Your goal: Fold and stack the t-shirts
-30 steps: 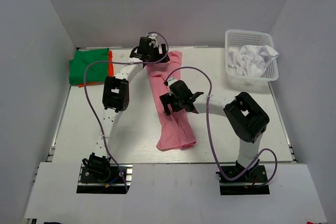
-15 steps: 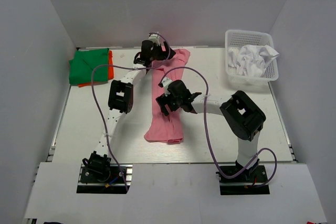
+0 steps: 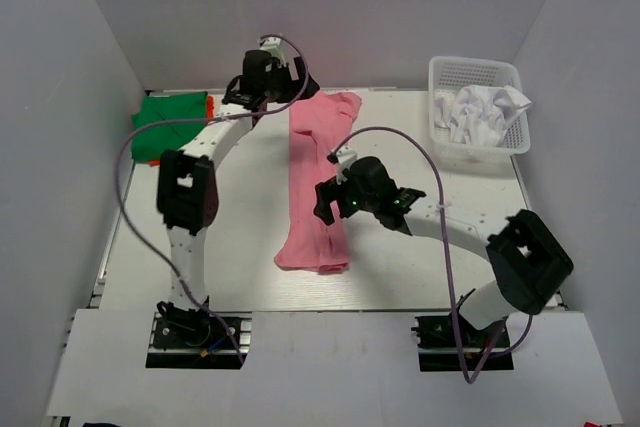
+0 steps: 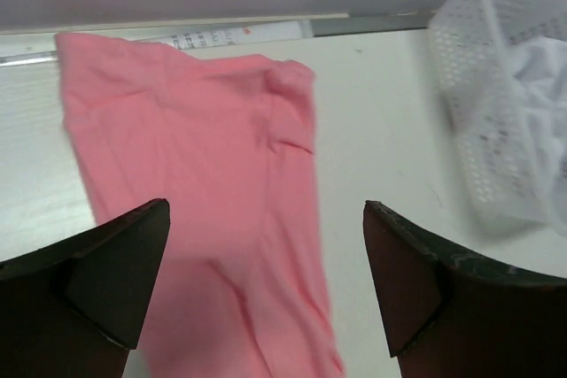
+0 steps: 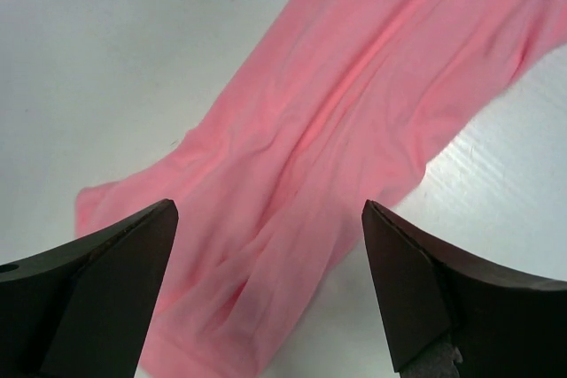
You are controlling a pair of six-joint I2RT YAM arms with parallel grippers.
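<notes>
Looked down on a white table [image 3: 240,237] walled in by pale panels. Found a pink t-shirt [image 3: 315,177] lying flat as a long, narrow strip down the middle, its broad end at the far edge and its rumpled narrow end short of the near edge. Noted a white mesh basket [image 3: 474,61] at the far right corner, with crumpled white cloth [image 3: 485,112] inside. Spotted a folded green t-shirt [image 3: 160,112] at the far left corner, well apart from the pink one. Caught the left gripper [image 4: 266,214] hovering over the pink shirt's broad far end, fingers spread wide, gripping nothing. Caught the right gripper [image 5: 270,219] above the strip's lower half, fingers likewise wide apart, holding nothing.
</notes>
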